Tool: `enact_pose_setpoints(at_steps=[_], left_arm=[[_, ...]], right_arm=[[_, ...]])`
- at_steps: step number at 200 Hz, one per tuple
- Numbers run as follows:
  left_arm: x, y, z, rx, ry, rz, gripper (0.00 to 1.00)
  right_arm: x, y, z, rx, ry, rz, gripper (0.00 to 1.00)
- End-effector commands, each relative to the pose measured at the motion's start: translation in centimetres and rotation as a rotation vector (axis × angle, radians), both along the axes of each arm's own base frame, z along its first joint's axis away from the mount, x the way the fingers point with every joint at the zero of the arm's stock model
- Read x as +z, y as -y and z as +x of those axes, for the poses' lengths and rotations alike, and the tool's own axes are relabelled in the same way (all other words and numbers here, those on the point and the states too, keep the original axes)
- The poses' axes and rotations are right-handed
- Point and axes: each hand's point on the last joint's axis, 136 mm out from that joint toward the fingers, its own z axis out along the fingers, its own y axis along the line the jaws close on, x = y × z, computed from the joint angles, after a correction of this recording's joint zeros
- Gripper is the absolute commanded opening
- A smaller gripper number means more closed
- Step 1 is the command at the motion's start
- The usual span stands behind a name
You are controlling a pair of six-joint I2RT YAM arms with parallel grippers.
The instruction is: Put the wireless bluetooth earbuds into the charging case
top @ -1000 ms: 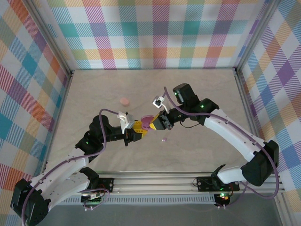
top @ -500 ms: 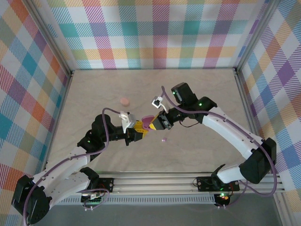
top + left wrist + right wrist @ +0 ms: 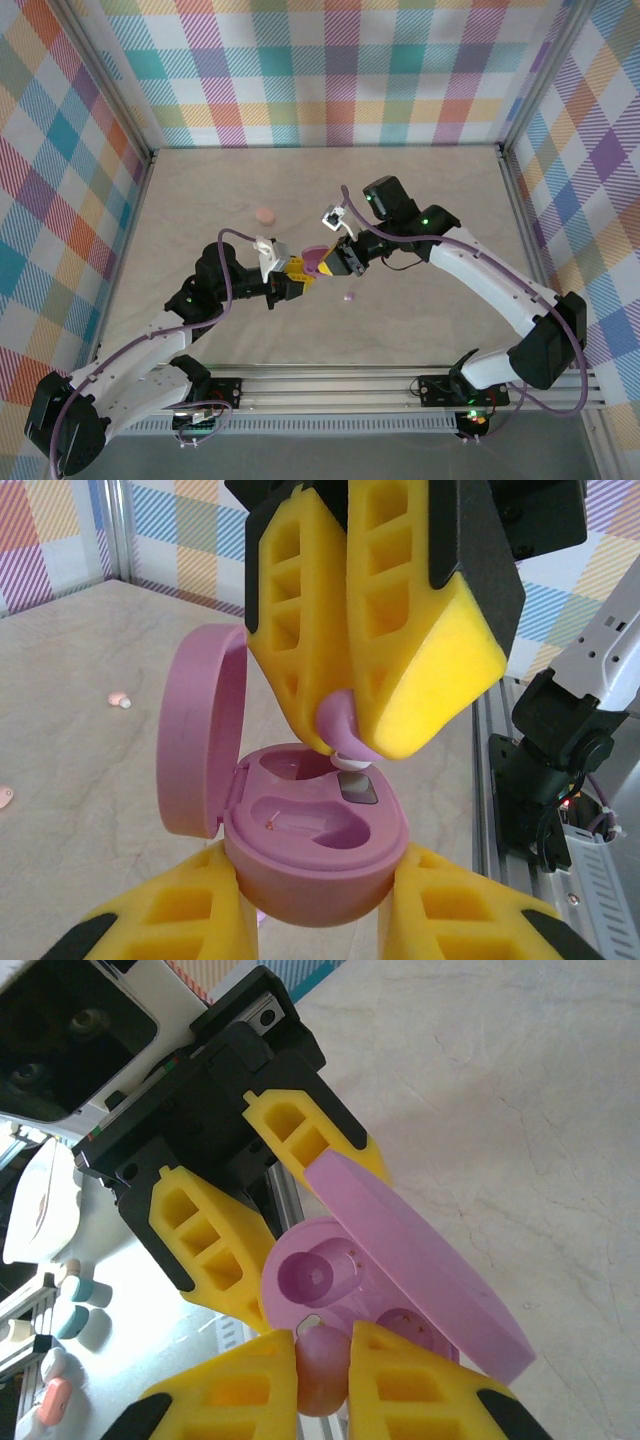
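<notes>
- Charging case hangs over the middle of a pale marbled table, carried between two arms that meet nose to nose.
- Left gripper is clamped on the base of the charging case and keeps it off the table. In the left wrist view the lid stands open at 9 o'clock of the base.
- Right gripper pinches one earbud between its yellow pads. The left wrist view shows the earbud's pale tip just at the mouth of the well on the 1 o'clock side. The other well looks unfilled.
- Pink puck lies on the table at 10 o'clock from the case, well apart.
- Loose earbud rests at 5 o'clock, near the case.
- The step in hand appears to be seating the pinched earbud. It calls for a steady base and a stem lined up with the well's slant. A slow push should follow until the bud sits flush, and only then should the pads let go. Letting go early risks dropping it onto the table.
</notes>
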Motion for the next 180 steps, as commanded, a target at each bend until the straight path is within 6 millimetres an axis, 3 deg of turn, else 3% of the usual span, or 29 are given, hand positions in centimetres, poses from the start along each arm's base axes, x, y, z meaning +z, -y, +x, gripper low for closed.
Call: enact_pose_setpoints(at_steps=[1, 88, 180], left_arm=[[2.67, -0.03, -0.22, -0.015, 0.076, -0.051, 0.02], [2.9, 0.23, -0.06, -0.024, 0.086, -0.059, 0.02], [3.08, 0.26, 0.09, -0.017, 0.086, -0.078, 0.02]], right_arm=[[-0.11, 0.21, 0.37, 0.008, 0.056, -0.014, 0.14], [-0.79, -0.12, 0.3, 0.032, 0.03, -0.014, 0.14], [-0.57, -0.14, 0.1, 0.038, 0.012, -0.008, 0.23]])
